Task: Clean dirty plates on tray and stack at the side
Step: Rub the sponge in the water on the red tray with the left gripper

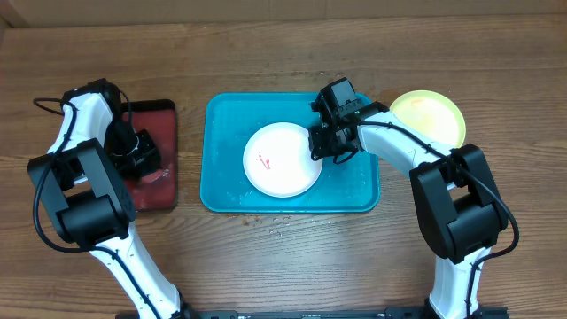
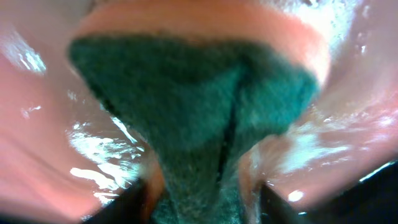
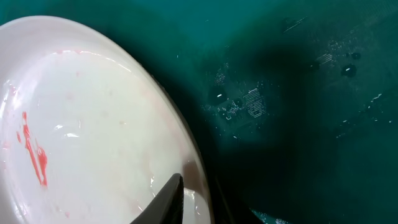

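Overhead: right gripper [image 1: 321, 146] on white plate [image 1: 282, 159] right rim; left gripper [image 1: 144, 159] clamps sponge [image 2: 205, 106]

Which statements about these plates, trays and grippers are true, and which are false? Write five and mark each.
1. The white plate lies on the teal tray. True.
2. The white plate is spotless. False: it carries a red smear.
3. The yellow-green plate sits inside the teal tray. False: it rests on the table, beside that tray.
4. The left gripper is over the red tray with a green and orange sponge. True.
5. The right gripper is at the yellow-green plate. False: it is at the white plate's rim.
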Robot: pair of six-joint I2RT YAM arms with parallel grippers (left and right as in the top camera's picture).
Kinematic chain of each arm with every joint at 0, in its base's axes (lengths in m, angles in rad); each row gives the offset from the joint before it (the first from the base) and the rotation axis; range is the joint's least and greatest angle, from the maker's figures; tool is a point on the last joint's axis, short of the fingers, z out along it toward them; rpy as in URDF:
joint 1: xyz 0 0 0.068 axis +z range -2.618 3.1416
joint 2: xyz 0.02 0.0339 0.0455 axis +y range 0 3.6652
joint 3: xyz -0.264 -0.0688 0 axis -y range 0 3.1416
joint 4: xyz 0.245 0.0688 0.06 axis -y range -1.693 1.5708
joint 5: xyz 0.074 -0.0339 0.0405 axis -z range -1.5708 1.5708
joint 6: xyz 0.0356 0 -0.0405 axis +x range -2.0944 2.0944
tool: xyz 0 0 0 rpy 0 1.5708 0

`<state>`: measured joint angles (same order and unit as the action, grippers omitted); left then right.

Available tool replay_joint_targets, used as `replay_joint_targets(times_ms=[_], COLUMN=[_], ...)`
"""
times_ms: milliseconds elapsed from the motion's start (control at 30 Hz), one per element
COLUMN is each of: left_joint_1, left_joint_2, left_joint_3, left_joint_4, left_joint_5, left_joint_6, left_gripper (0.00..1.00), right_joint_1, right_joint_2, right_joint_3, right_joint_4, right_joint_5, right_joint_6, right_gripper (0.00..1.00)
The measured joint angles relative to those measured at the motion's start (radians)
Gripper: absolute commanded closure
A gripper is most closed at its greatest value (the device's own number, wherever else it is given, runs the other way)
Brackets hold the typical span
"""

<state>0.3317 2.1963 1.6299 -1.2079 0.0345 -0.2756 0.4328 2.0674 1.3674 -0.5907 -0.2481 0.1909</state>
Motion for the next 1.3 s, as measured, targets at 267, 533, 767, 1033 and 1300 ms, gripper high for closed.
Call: replay_joint_targets(times_ms=[267,533,767,1033,1300], left_joint_1=[-0.005,-0.005,-0.003,-0.005,-0.005], left_joint_2=[0.000,-0.003,-0.004,-0.003,0.014], left_joint_3=[-0.001,0.000,0.000,0.005,0.220], left_joint_4=[0.037,0.167,0.192,0.133,-0.105], left_joint_5=[0.008,-0.005,-0.020,-0.009,0.034], left_joint_6=[0.014,0.010,0.012,0.018,0.018], left_gripper=[0.00,0.01,0.60,0.96,0.96], right_joint_1=[0.000,0.000,0.000,0.000,0.000], right_joint_2=[0.000,0.000,0.000,0.000,0.000], right_joint_3=[0.000,0.000,0.000,0.000,-0.001], right_joint_4=[0.000,0.000,0.000,0.000,0.001], right_joint_5=[0.000,0.000,0.000,0.000,0.000], right_joint_6=[0.000,0.000,0.000,0.000,0.000], right_gripper=[0.81,0.81,0.82,0.82,0.81])
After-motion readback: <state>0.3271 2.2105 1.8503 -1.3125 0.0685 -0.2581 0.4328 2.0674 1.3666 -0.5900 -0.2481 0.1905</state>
